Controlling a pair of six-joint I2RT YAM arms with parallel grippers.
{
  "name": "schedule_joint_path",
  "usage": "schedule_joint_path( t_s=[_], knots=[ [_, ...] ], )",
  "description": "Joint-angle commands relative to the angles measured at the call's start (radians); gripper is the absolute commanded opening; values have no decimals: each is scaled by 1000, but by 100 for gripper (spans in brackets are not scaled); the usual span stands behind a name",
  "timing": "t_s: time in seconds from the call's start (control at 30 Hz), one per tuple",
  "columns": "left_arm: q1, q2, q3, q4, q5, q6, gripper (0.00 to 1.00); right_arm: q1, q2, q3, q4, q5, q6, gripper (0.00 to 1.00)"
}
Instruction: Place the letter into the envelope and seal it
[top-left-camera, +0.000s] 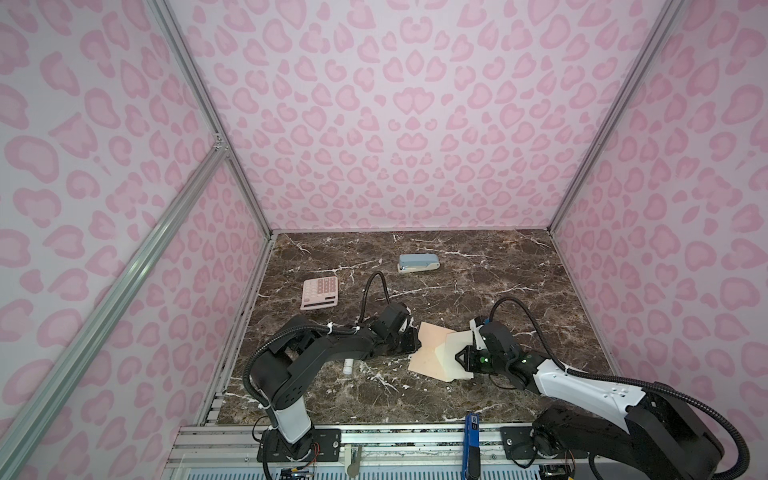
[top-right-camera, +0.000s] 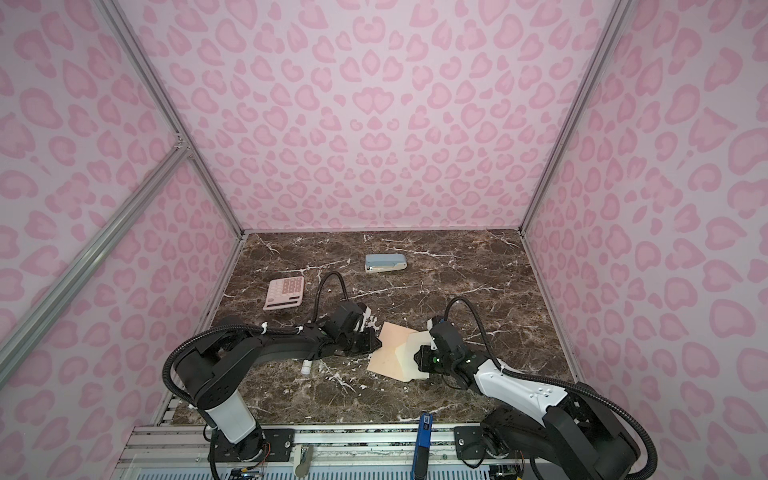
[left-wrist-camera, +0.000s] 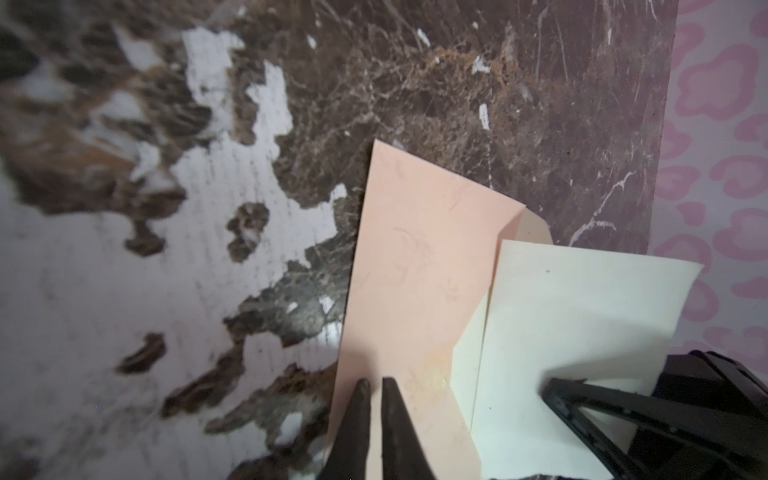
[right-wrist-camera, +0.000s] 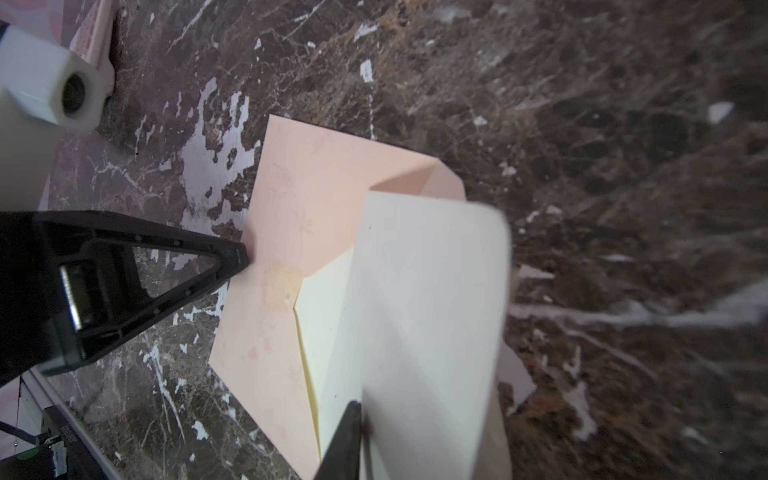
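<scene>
Right wrist view: letter (right-wrist-camera: 432, 311) in right gripper (right-wrist-camera: 357, 428); envelope (right-wrist-camera: 299, 208) against left gripper (right-wrist-camera: 237, 257) tip

your envelope (top-left-camera: 430, 347) lies on the table near the front middle in both top views, turned askew to the table's edges. it is plain peach-pink, and in the left wrist view the envelope (left-wrist-camera: 415, 270) shows faint sprig marks in its paper. its mouth faces the right-hand side, where a paler cream wedge (right-wrist-camera: 322, 316) shows against the peach. the letter (right-wrist-camera: 432, 311) is a cream sheet turned plain side up. it overlaps that mouth end, raised off the table and bowed, with a rounded corner. its lower edge meets the mouth, but you can't quite tell whether it has entered.
</scene>
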Motion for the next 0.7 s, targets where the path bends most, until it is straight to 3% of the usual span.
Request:
schedule_joint_path(
  t_s=[0.0,0.23,0.67],
  knots=[
    [1,19,-6,-141,-49,12,12,-6,9,-4,14,-17,17,12],
    [0,18,-8,-145,-61,9,11,-9,-19,-6,-12,-14,86,0],
    [0,27,-7,-145,-65,11,11,-11,-60,-21,-68,-1,184,0]
  ],
)
